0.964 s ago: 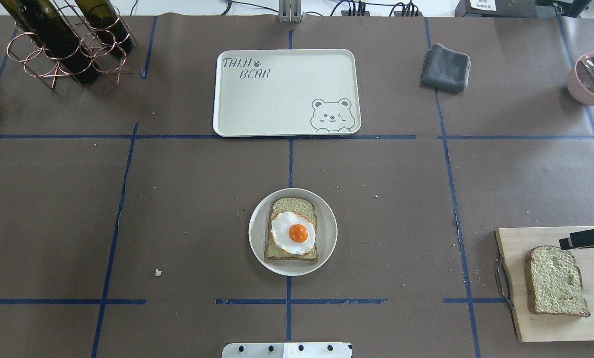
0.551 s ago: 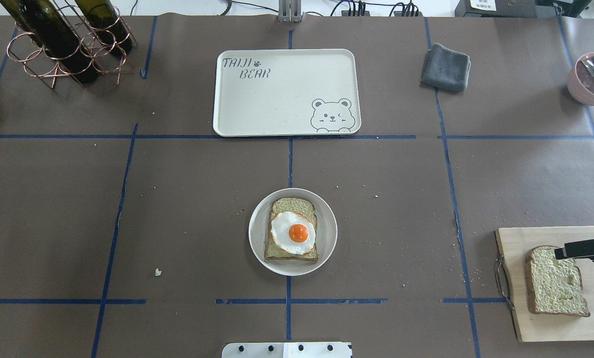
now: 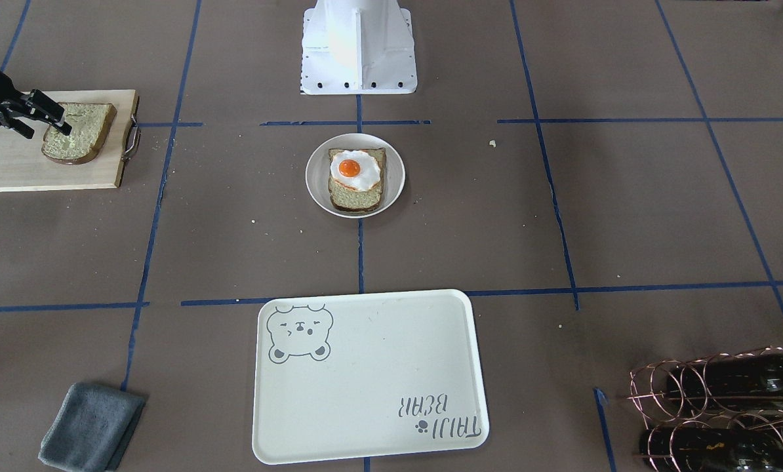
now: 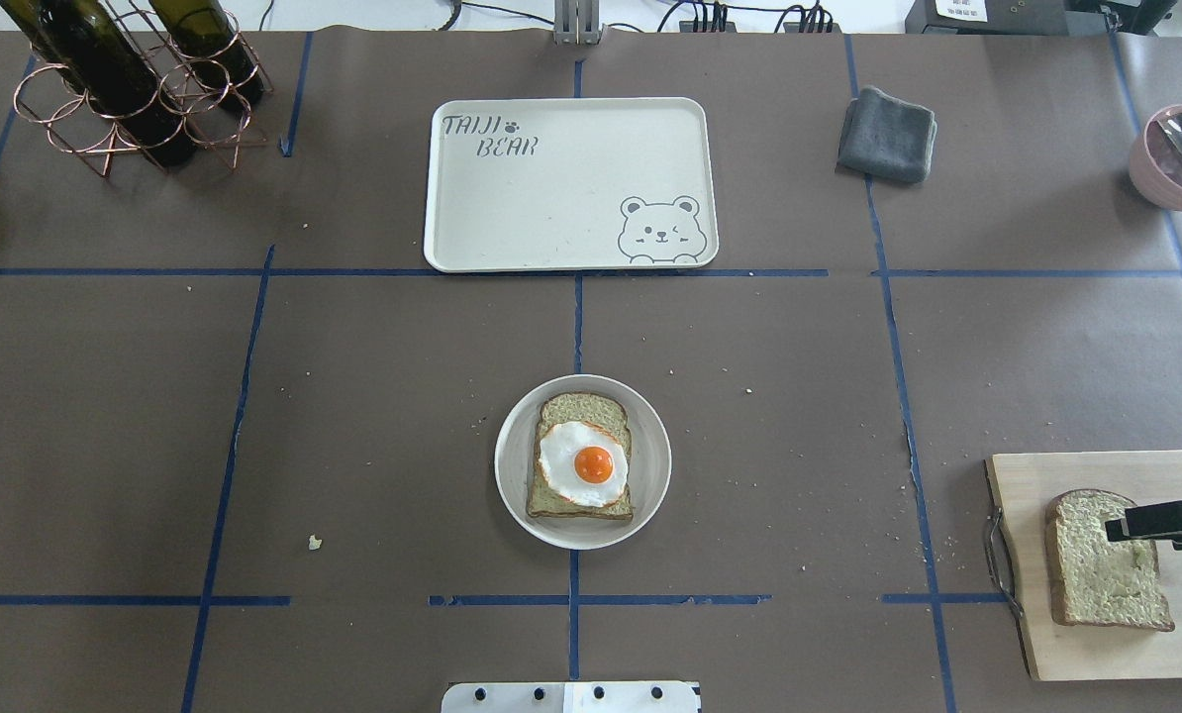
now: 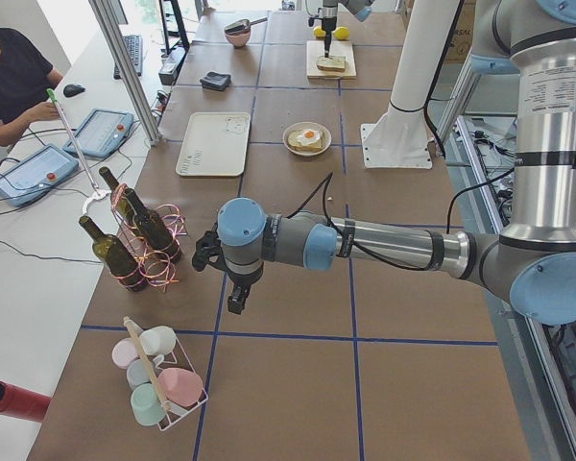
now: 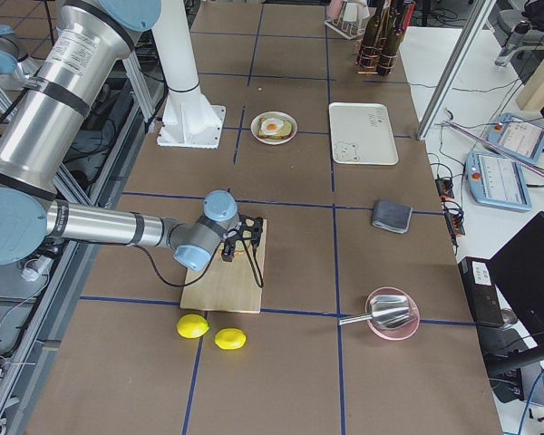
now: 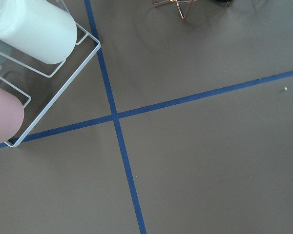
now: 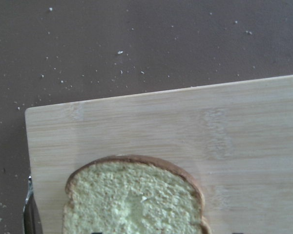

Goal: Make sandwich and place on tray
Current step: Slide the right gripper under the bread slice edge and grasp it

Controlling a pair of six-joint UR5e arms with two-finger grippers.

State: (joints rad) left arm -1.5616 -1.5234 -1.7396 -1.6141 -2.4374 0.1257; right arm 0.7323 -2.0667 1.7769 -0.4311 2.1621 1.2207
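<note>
- The right gripper (image 4: 1118,525) hung over the loose bread slice (image 4: 1096,579) on the wooden board (image 4: 1046,654), by the near right corner. Its jaws looked spread, I think.
- A grab on just the crust could bend or drop the soft bread.
- The left gripper (image 5: 234,298) was over the left side of the table. Its jaws stood open.
- The egg (image 4: 583,463) on the plate (image 4: 508,465), mid-table, could slide when covered.
- The tray (image 4: 551,198) by the far edge read "TAIJI BEAR".

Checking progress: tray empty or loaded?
Empty: tray shows only its print. Egg-topped slice sits on the round plate, second slice on the wooden board.
</note>
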